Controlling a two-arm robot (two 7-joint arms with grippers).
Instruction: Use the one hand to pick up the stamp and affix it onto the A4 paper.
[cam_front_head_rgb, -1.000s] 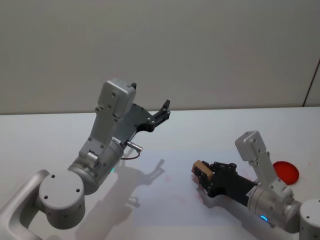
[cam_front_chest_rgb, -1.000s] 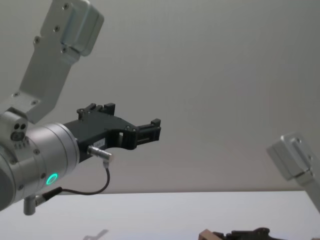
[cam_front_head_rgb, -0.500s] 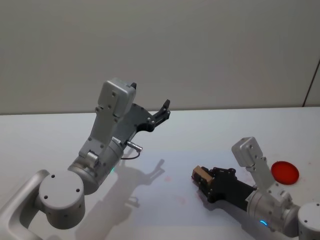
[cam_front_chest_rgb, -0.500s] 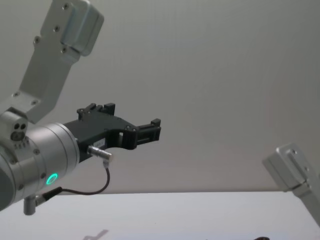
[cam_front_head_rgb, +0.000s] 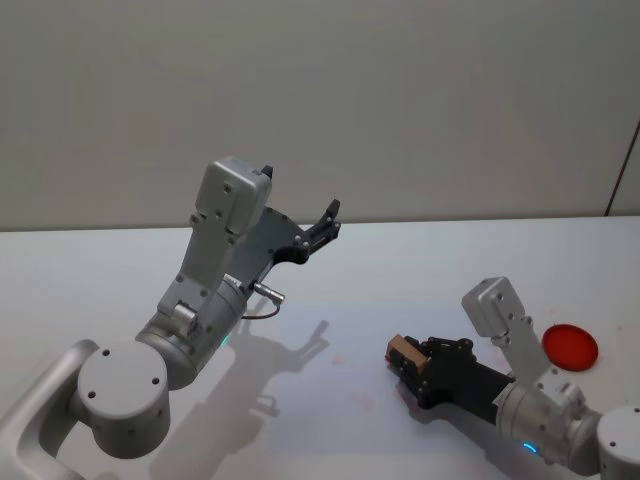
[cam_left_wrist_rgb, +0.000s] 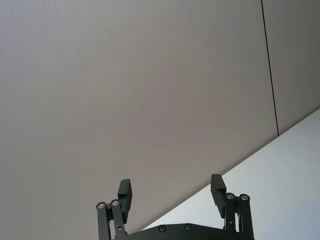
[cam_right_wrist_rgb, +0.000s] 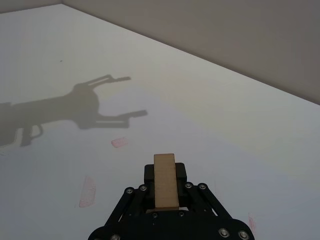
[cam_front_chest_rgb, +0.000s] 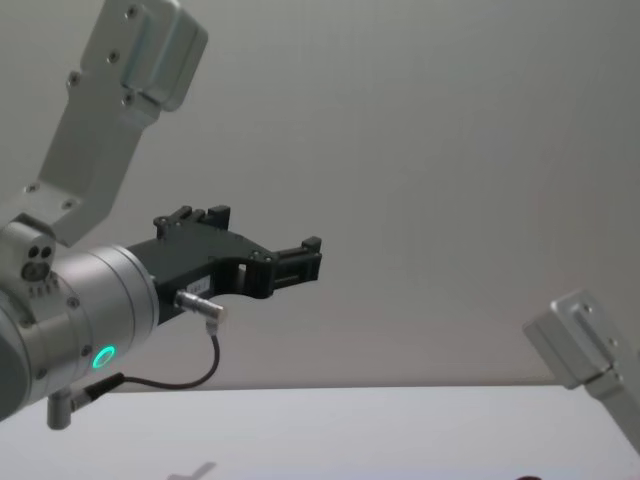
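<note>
The stamp (cam_front_head_rgb: 404, 349), a small light-brown block, is clamped between the jaws of the right gripper (cam_front_head_rgb: 409, 360), which are closed against its two sides. In the right wrist view the block is seen standing out beyond the black jaws, with one long pale face turned towards the camera. The right gripper is held low over the white tabletop (cam_front_head_rgb: 420, 270), in its near right part, and is stretched out towards the robot's left. Whether the stamp touches the surface cannot be told. A red disc (cam_front_head_rgb: 571, 343) lies flat on the tabletop to the right of this arm, apart from the stamp. Several faint red marks (cam_right_wrist_rgb: 119, 142) are seen on the white surface ahead of and beside the stamp.

The left gripper (cam_front_head_rgb: 331, 219) is held high above the left part of the tabletop and is pointed towards the grey wall (cam_front_head_rgb: 400, 100). Its jaws are spread wide, and nothing is held between them. Its shadow is cast on the tabletop beyond the red marks.
</note>
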